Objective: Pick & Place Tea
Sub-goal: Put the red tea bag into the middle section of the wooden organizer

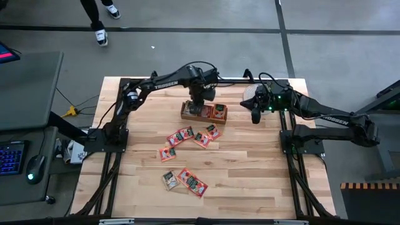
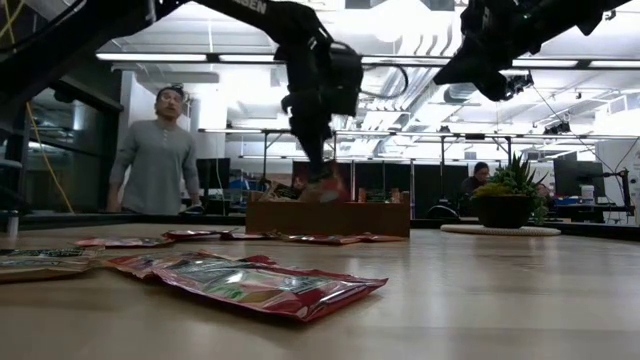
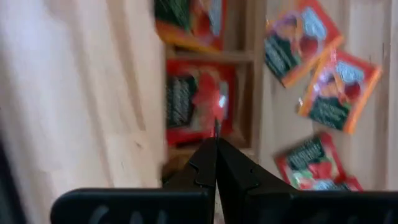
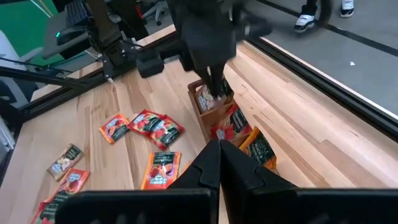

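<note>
Hovering your left tool (image 1: 200,103) closed over the wooden tray (image 1: 187,114) suggests a sachet was just delivered, while the remaining tea sachets (image 1: 189,135) lie scattered mid-desk and your right tool (image 1: 255,116), also closed, waits right of the tray

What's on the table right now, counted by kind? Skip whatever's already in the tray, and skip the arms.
Loose tea bags: 8, roughly, as some overlap
Wooden tray: 1
Potted plant: 1
Total: 10
</note>
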Controlling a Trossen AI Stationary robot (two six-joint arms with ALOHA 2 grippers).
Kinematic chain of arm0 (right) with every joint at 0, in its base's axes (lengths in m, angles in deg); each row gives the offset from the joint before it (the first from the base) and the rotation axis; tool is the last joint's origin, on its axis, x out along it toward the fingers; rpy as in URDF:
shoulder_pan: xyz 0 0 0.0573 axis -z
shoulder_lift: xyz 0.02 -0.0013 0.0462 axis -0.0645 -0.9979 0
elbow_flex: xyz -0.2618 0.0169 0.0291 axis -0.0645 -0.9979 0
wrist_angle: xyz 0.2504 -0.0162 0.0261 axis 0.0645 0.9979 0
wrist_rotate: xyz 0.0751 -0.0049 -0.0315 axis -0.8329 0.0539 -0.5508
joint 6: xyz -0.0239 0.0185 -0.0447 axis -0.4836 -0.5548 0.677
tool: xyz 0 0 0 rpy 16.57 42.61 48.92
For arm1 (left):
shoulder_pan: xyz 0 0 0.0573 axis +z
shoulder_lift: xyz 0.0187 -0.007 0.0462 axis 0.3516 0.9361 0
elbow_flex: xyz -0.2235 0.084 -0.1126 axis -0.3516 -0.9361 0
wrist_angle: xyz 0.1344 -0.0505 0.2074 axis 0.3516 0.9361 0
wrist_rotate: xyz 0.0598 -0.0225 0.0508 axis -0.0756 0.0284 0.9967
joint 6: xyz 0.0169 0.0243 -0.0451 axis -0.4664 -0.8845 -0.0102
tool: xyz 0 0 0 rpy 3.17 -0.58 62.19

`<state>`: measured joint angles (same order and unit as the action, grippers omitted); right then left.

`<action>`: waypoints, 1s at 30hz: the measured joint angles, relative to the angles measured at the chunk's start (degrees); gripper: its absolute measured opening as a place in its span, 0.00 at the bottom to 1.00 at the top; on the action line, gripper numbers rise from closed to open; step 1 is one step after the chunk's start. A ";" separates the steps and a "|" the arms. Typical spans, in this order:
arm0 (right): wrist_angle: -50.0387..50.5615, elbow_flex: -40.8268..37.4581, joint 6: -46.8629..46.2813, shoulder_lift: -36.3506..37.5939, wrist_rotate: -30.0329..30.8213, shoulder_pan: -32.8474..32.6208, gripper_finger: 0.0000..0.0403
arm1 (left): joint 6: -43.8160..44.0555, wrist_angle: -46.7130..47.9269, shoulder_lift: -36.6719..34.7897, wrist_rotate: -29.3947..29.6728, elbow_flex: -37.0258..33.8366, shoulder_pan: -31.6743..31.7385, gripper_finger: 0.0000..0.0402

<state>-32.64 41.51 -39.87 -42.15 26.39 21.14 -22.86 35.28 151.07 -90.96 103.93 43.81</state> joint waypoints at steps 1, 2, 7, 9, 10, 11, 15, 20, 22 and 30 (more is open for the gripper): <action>0.00 0.00 0.00 0.00 -0.08 0.00 0.00 | 0.22 0.65 0.19 0.02 -0.18 -0.09 0.00; 0.00 0.00 0.00 0.00 -0.17 0.00 0.00 | 0.45 0.37 0.30 0.00 -0.22 -0.25 0.00; 0.04 0.00 0.36 0.00 -0.38 -0.05 0.00 | 0.93 0.03 1.08 0.06 -0.13 -0.46 0.00; 0.07 0.00 0.44 0.00 -0.47 -0.13 0.00 | 0.93 -0.14 1.13 0.13 -0.14 -0.41 0.00; 0.17 0.00 0.44 0.00 -0.57 -0.14 0.00 | 0.92 -0.28 1.07 0.20 -0.12 -0.41 0.00; 0.26 0.00 0.44 0.00 -0.65 -0.14 0.00 | 0.92 -0.37 1.02 0.21 -0.11 -0.41 0.00; 0.46 0.00 0.50 0.00 -0.65 -0.13 0.00 | 1.09 -0.98 1.02 0.46 -0.14 -0.39 0.00; 0.46 0.00 0.63 0.00 -0.65 -0.13 0.00 | 1.13 -1.96 1.02 1.67 -0.11 -0.39 0.00; 0.45 0.00 0.63 0.00 -0.67 -0.13 0.00 | 1.13 -1.75 1.02 1.74 -0.14 -0.39 0.00; 0.44 0.00 0.63 0.00 -0.69 -0.13 0.00 | 1.06 -1.33 1.02 3.31 -0.12 -0.39 0.00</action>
<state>-32.20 41.51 -39.23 -42.15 25.71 21.01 -21.80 33.95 152.09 -87.65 103.81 43.41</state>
